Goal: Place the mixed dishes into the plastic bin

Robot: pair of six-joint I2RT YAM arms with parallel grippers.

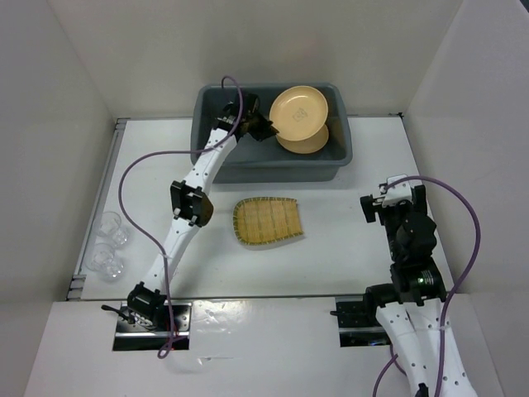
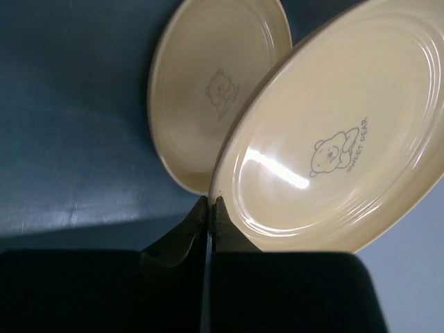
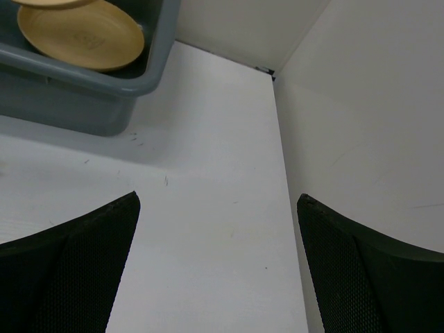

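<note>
Our right jaws stand apart over the white table (image 3: 208, 229) — white walls (image 3: 361, 104) around — left jaws clamped on a plate (image 2: 326, 139) over the bin (image 1: 273, 169).

Overhead wide; all views share bin (image 1: 273, 169).

White table (image 1: 347, 248), matte, fills the floor of the enclosure. Plain white walls on three sides: back wall (image 1: 248, 41), left wall (image 1: 50, 165), right wall (image 1: 475, 99). Grey metal strip (image 1: 97, 207) runs along the table's left edge, at the foot of the left wall. Right wrist view: a few short dark scuff marks (image 3: 136, 138) on the table; small dark fitting (image 3: 264, 70) in the far corner where table and walls meet
</note>
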